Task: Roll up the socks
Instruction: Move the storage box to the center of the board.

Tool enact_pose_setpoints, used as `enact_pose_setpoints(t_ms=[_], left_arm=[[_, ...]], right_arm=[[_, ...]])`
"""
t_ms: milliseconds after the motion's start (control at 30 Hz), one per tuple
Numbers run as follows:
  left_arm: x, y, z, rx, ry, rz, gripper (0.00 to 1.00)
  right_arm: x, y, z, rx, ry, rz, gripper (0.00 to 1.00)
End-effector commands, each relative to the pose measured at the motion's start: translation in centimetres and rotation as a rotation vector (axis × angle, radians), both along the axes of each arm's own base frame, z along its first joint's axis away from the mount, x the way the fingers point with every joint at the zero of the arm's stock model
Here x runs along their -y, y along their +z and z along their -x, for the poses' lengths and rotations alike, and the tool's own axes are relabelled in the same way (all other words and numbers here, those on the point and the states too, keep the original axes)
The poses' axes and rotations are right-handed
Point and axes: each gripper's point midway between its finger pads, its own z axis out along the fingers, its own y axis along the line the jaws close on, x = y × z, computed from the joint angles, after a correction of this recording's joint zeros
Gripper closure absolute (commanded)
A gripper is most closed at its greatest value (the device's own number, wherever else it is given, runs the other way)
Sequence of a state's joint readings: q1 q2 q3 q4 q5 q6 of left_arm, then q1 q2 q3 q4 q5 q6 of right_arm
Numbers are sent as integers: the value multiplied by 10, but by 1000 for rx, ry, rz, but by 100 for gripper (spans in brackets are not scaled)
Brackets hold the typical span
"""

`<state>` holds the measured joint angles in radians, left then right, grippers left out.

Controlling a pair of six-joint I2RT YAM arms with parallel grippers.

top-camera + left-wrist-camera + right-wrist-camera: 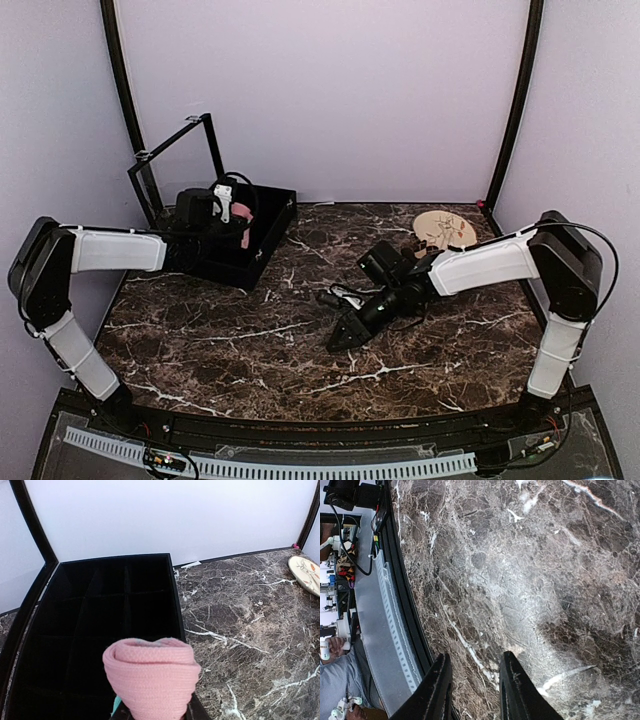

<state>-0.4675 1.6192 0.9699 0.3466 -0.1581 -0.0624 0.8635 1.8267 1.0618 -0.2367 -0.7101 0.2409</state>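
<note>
Left claw (238, 222) is clamped on the rolled pink sock (152, 680), holding it right over the black divider box (100, 605). Mid marble table (220, 340), the right claw (475, 690) sits low, fingers apart, nothing between them. Patterned plate (443, 230) sits at the far right, back by the wall.

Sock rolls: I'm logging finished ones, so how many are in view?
1. The pink sock roll sits in the left hand over the black divided box; more could be hidden in its dark compartments.
</note>
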Motion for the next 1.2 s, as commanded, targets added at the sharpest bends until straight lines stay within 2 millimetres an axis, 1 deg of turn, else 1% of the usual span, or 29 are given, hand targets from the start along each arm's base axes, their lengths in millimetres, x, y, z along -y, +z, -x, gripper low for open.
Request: enact_pose_setpoints(t_ms=[0, 167, 300, 600, 700, 900, 1167], left_arm=[[6, 17, -15, 122, -16, 114, 100], [10, 4, -23, 139, -18, 134, 100], [6, -7, -24, 141, -5, 151, 100], [-1, -27, -20, 139, 16, 147, 100], [-5, -31, -22, 143, 30, 146, 100], [-11, -44, -24, 125, 47, 140, 100], [-12, -60, -23, 94, 45, 122, 100]], right_arm=[[-9, 7, -10, 23, 4, -39, 69], [-14, 8, -15, 37, 2, -43, 69], [-17, 8, -21, 51, -5, -32, 69], [-35, 36, -60, 133, -62, -82, 69], [-40, 42, -66, 143, -64, -92, 69], [-45, 43, -72, 149, -68, -91, 69], [-50, 48, -85, 167, -84, -100, 70]])
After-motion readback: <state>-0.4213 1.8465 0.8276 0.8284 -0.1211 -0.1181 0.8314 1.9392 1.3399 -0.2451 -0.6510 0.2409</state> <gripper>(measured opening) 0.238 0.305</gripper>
